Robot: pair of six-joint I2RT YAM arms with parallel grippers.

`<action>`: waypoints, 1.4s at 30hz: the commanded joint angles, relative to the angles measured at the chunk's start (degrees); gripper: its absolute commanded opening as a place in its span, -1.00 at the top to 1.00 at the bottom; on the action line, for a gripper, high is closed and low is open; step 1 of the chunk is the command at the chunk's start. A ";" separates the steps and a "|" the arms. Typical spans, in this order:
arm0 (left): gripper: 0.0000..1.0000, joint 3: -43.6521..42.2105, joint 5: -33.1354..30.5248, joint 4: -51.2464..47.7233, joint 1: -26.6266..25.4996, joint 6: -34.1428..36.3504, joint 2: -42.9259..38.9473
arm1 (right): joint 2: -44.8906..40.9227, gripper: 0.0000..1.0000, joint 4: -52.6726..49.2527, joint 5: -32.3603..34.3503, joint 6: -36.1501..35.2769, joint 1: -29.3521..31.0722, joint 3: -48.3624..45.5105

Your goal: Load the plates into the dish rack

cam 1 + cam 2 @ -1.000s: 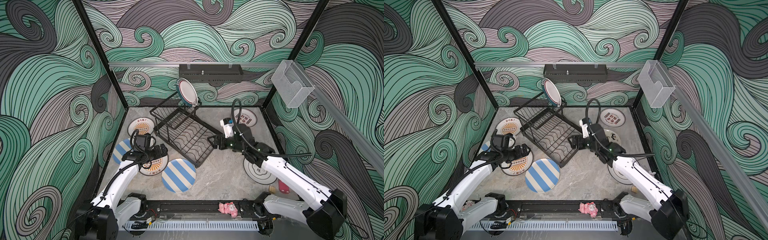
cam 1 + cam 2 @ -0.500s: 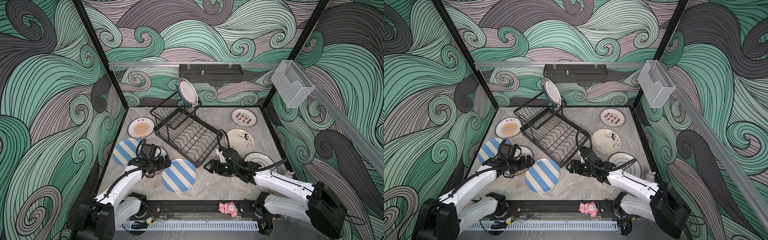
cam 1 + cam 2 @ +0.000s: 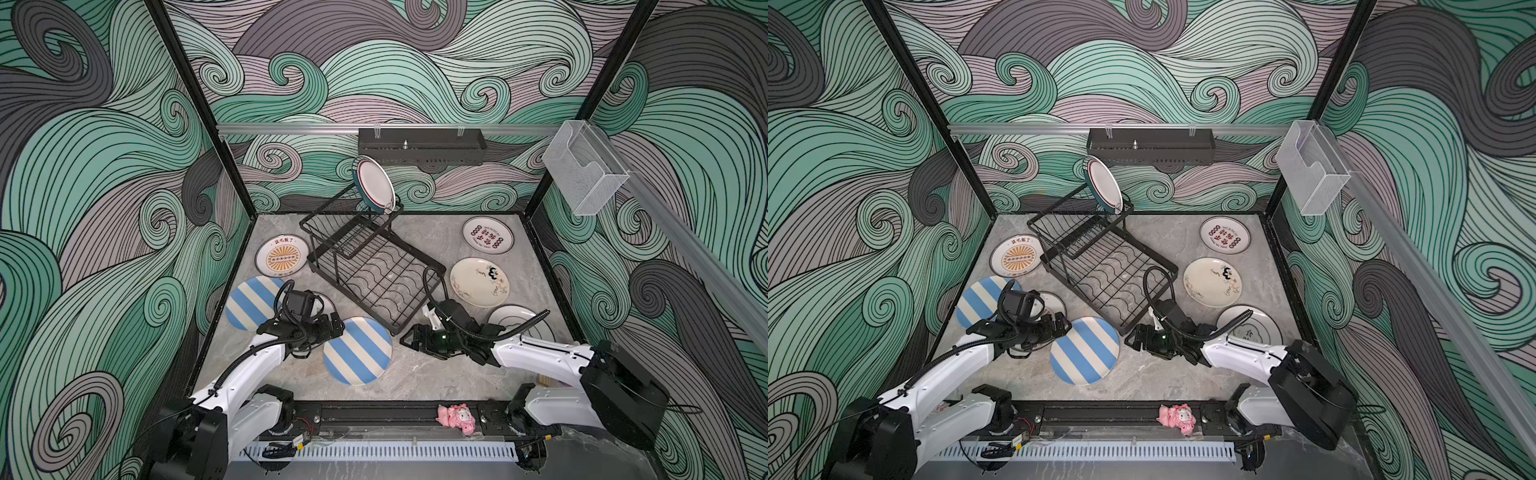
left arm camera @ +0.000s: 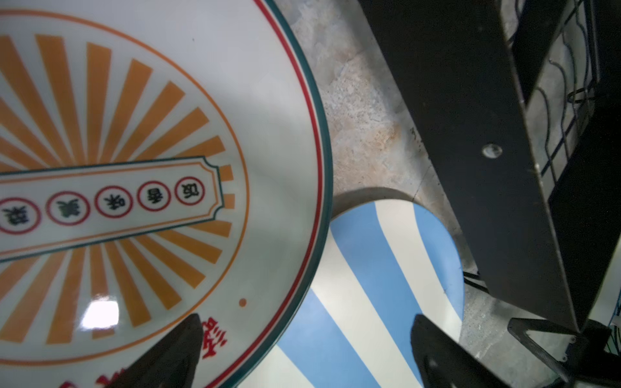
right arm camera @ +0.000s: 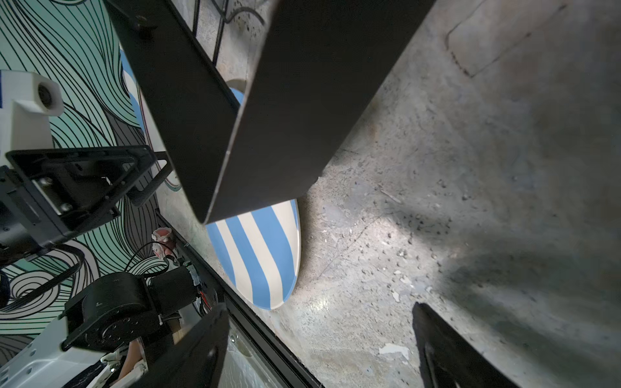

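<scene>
- Right wrist view: right pincer (image 5: 322, 336) is wide open and empty, with bare surface (image 5: 470, 201) below it. The near striped plate (image 5: 262, 255) lies ahead and a dish rack (image 5: 268, 100) corner is close overhead.
- Change, right arm: a second ago it was stretched over the rack's 3 o'clock side, above the cream doodle plate (image 3: 480, 282). Now it is pulled back and low at the rack's 6 o'clock corner. The pincer points to 9 o'clock at the near striped plate, near it but apart.
- Change, left arm: it has drawn in toward 6 o'clock. The left pincer (image 3: 336, 328) now sits at the 10 o'clock rim of the near striped plate.
- Left pincer is also open. In the left wrist view one finger is over the near sunburst plate (image 4: 134, 168) and the other is over the stripes.
- No plate has shifted. The green-rimmed plate (image 3: 374, 185) stands alone in the rack's raised basket at 12 o'clock.
- Seven plates lie flat on the surface, including the far striped plate (image 3: 249, 301), far sunburst plate (image 3: 282, 256) and red-lettered plate (image 3: 487, 235). The flower-outline plate (image 3: 519, 322) is partly under the right arm.
- Meaning: both arms seem to be converging on the near striped plate as the next pick. The task has barely started.
- Pose: both forearms are low and near level, with the elbows back toward the 6 o'clock rail.
</scene>
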 commanded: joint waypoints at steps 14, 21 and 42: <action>-0.97 -1.26 2.10 0.61 -1.10 -0.78 -0.76 | 5.10 -0.70 7.77 -3.83 3.56 0.76 -0.36; -0.97 -1.27 1.95 -0.05 -1.28 -0.35 -1.63 | 2.76 -0.69 -2.57 -1.67 -3.40 0.63 5.40; -0.97 23.19 4.74 -13.56 5.26 12.41 0.52 | 18.52 -0.58 -23.00 12.25 -58.73 -15.51 69.91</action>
